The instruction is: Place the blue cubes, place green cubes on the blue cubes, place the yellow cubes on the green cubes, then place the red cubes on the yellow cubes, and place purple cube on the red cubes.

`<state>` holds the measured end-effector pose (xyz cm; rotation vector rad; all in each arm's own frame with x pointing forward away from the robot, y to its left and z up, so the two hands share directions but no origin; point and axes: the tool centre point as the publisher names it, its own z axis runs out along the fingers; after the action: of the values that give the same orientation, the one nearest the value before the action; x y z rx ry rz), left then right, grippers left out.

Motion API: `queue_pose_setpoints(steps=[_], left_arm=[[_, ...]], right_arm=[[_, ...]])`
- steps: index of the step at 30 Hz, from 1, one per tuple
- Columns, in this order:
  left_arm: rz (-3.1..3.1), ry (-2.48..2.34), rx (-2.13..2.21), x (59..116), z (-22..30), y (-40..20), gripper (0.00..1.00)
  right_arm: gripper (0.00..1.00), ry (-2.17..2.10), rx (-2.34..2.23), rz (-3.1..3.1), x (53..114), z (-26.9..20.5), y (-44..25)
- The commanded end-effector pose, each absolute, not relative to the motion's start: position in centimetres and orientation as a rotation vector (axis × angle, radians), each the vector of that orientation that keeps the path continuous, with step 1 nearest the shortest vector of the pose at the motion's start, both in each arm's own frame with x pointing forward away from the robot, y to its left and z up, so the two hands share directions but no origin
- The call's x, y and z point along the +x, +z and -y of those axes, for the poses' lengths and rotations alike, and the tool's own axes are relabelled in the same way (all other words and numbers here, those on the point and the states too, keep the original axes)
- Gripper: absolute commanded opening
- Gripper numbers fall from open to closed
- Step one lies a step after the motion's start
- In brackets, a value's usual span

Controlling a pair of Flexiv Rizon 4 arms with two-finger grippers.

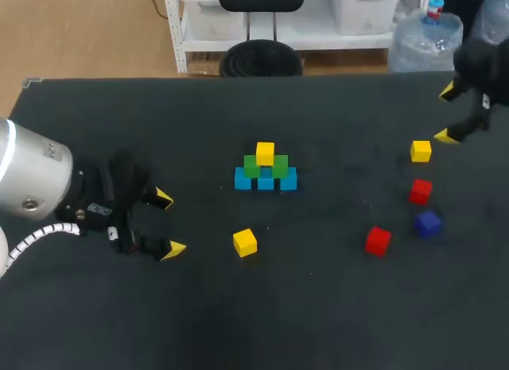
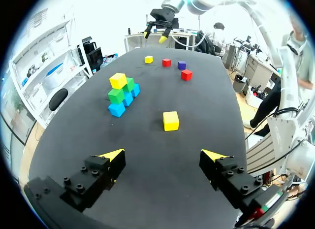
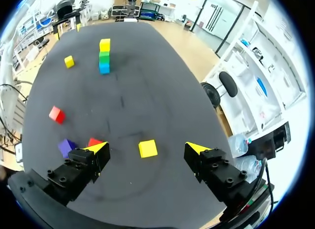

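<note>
Black matting is laid over the table [image 1: 334, 306]. Near its middle a small pyramid is seen: three blue cubes [image 1: 266, 180] are lined up in a row, two green cubes [image 1: 251, 166] are set on them, and a top yellow cube [image 1: 265, 153] is seated on the green pair.

A loose yellow cube [image 1: 245, 242] is left in front of the pyramid, apart from it, and lies ahead of the left gripper [image 1: 169, 223]. At the right side a far yellow cube [image 1: 421, 151] is placed nearest the right gripper [image 1: 446, 114]. A first red cube [image 1: 421, 191] is found near it, with the purple cube [image 1: 428, 223] just beside that. A second red cube [image 1: 378, 240] is set nearer the middle.

The left arm is brought in from the left edge, its wrist held low and its fingers pointed toward the middle; they are spread wide and nothing is held. The right arm is brought in from the far right corner and held above the table, its fingers likewise spread and unloaded.
</note>
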<state>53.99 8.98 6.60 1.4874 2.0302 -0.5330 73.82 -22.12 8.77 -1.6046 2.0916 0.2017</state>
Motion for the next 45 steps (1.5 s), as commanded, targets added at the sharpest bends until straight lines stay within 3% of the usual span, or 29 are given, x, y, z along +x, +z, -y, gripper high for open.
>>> queue_pose_setpoints(steps=[1, 34, 45], left_arm=[[-2.021, -0.538, 1.485, 53.9, -9.2, 6.5, 1.00], [-2.021, -0.538, 1.485, 53.9, -9.2, 6.5, 1.00], [-2.021, -0.538, 1.485, 53.9, -9.2, 6.5, 1.00]], right_arm=[[1.00, 0.245, -1.657, -2.066, 74.6, 23.0, 7.6], [1.00, 0.253, -1.805, -2.059, 75.1, 22.1, 0.7], [0.85, 0.241, -1.797, -2.084, 75.3, 22.4, -0.9]])
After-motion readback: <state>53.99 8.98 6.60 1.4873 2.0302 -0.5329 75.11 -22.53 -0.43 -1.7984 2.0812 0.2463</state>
